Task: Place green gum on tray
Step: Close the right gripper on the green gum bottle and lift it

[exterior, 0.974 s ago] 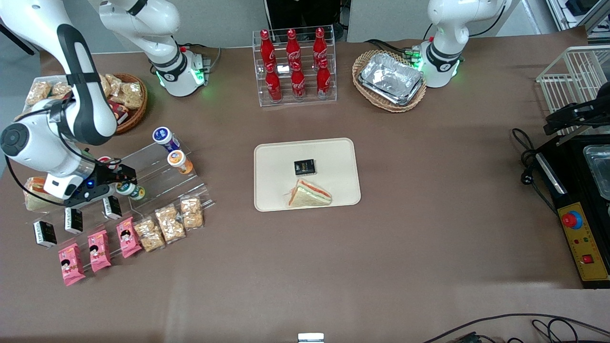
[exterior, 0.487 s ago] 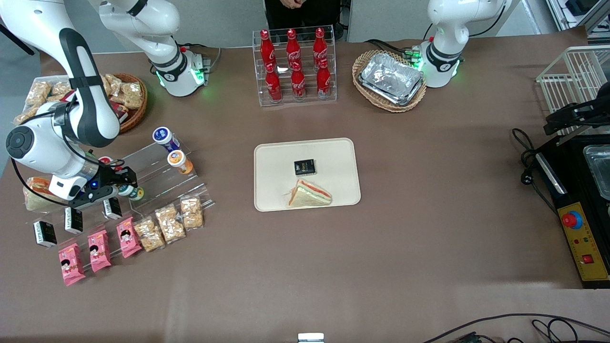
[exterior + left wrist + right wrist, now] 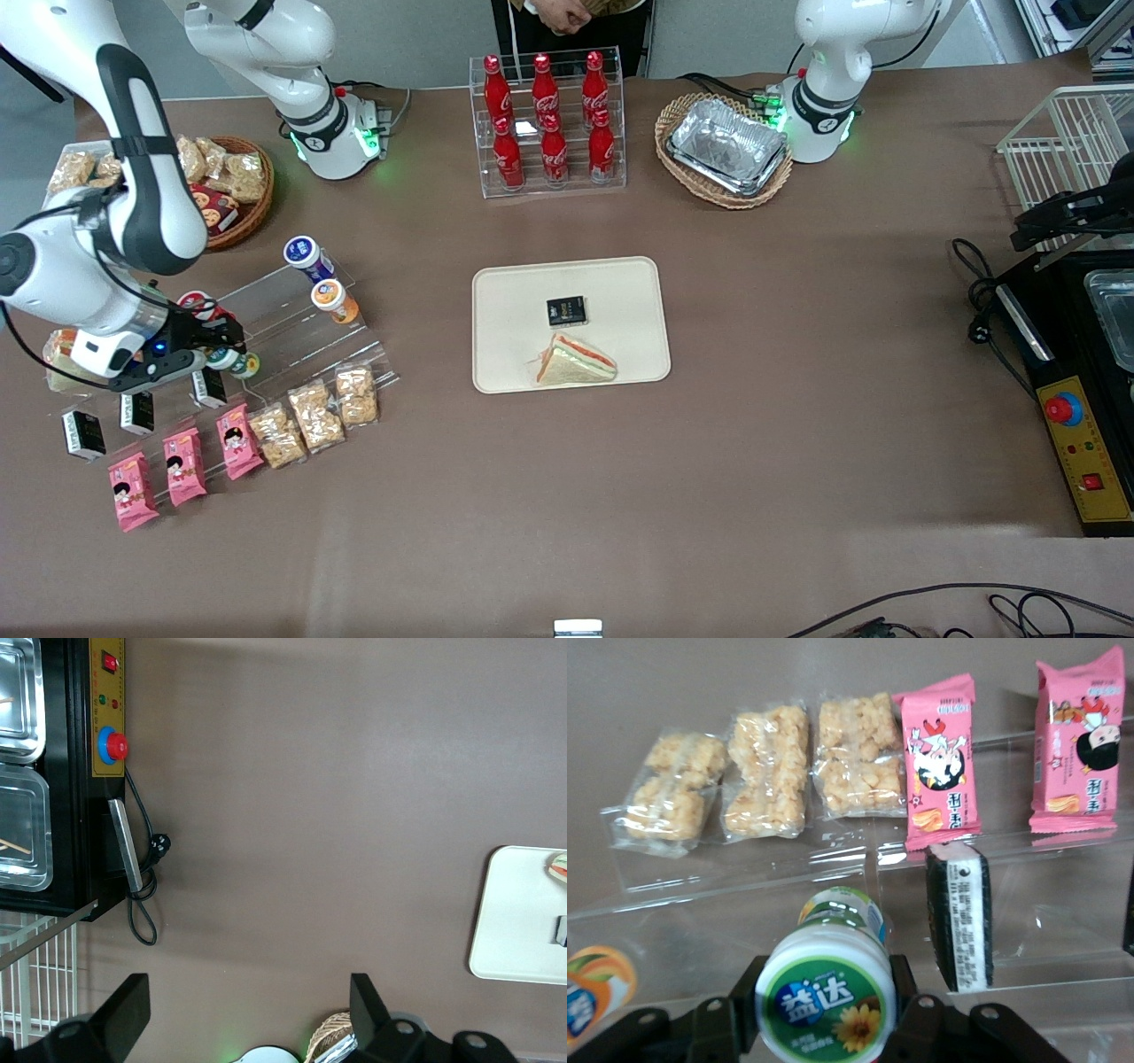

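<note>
Three pink snack packs point(image 3: 939, 762) near the tool point(image 3: 824, 1010), clamped on the green gum point(image 3: 826, 997), black box point(image 3: 961, 912) just beside.

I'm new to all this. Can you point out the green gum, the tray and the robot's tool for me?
green gum point(image 3: 826, 997): right wrist view, on its round lid.
tray point(image 3: 509, 306): front view, on a bare part of its floor.
tool point(image 3: 223, 347): front view, between its fingertips, shut on the green gum.
</note>
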